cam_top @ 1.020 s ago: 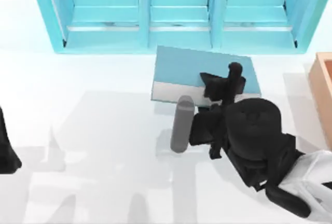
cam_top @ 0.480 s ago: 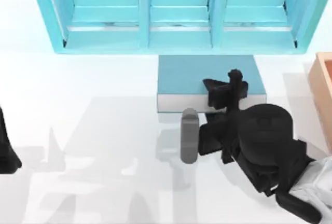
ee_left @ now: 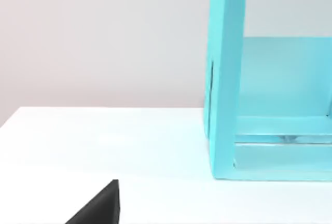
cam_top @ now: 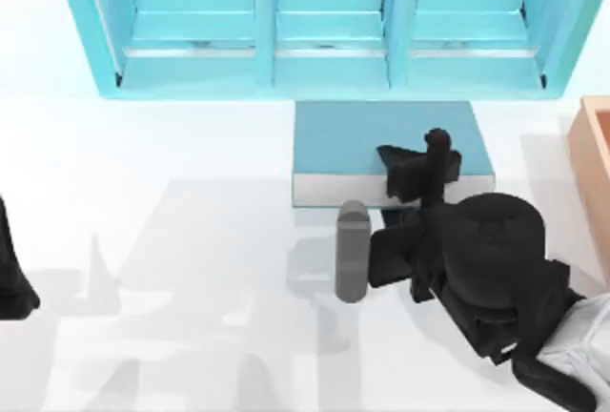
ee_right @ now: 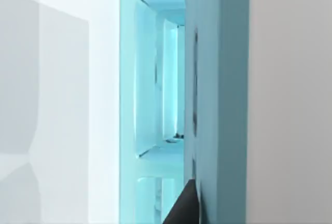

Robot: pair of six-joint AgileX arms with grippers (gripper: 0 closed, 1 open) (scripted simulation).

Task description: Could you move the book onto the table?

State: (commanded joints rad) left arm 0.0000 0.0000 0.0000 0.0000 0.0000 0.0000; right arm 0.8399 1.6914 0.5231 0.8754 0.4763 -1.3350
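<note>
Right arm: near right part of the top view, dark body over the table (cam_top: pixel 172 269), reaching toward the far side. Grey cylinder (cam_top: pixel 352 251) beside it, on its left.

Right claw (cam_top: pixel 419 166): over the near right part of the book (cam_top: pixel 372 135), fingers closed on the book's near edge, one finger (cam_top: pixel 438 150) lying on the cover. Right wrist view: dark fingertip (ee_right: pixel 184 206) against the teal cover (ee_right: pixel 218 79).

Book: teal-blue cover facing up, white-grey page edge toward the near side, squared to the shelf front. Sits just in front of the shelf unit (cam_top: pixel 324 69), before the middle and right compartments, far edge just beside the shelf's base. Whether resting flat on the table or held slightly above it: cannot tell.

Left arm: parked at the left edge of the top view; dark part (cam_top: pixel 11 278) in view, well apart from the book. Left claw open or closed: cannot tell.

Tan wooden box (cam_top: pixel 596 164): at the right edge, right of the book, apart from it.

Shelf unit: light blue, three compartments, along the far side of the table. Left wrist view: its end panel (ee_left: pixel 225 79) standing on the white table (ee_left: pixel 104 146).
</note>
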